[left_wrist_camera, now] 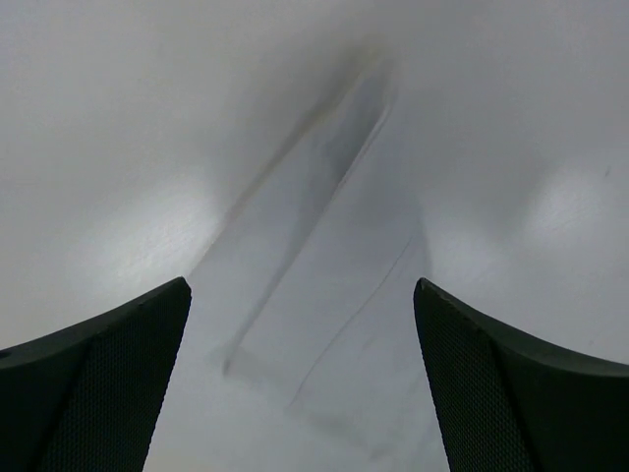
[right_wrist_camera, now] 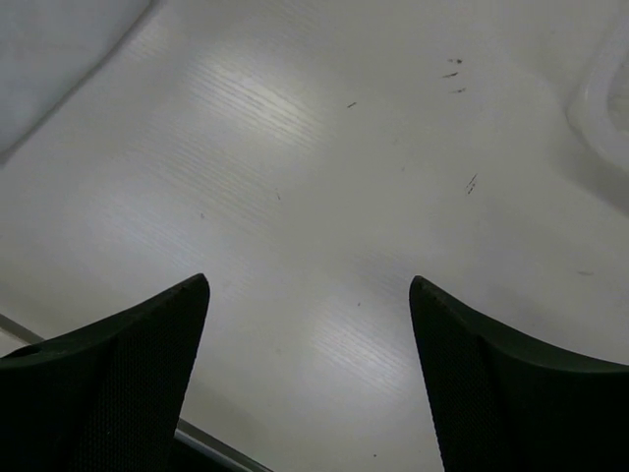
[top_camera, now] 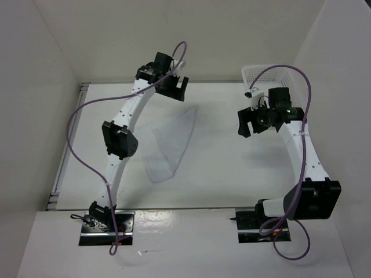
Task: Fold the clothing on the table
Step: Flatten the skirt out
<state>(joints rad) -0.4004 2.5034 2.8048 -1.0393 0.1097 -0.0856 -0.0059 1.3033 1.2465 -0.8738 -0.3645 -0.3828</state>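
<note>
I am hovering my left jaws over the far part of the table [top_camera: 220, 168], spread wide with nothing between them. I am looking down between them at the clothing [top_camera: 170, 142], which is lying flat in the middle of the table as a narrow, tapering, doubled-over shape, its pointed end toward the far edge. My right jaws are hanging off to the right, likewise spread and holding nothing. They are over bare table near the white mesh basket [top_camera: 262, 74] and well apart from the cloth; only a corner of fabric is showing at the edge of that wrist's view. Judging by how it is lying, I am sitting between folds: one lengthwise fold looks laid, and the garment is looking long enough to want another. The next move, I reckon, is calling for one set of jaws to come down on an end, pinching both layers without dragging the thin cloth askew, and carrying it over onto the other end.
</note>
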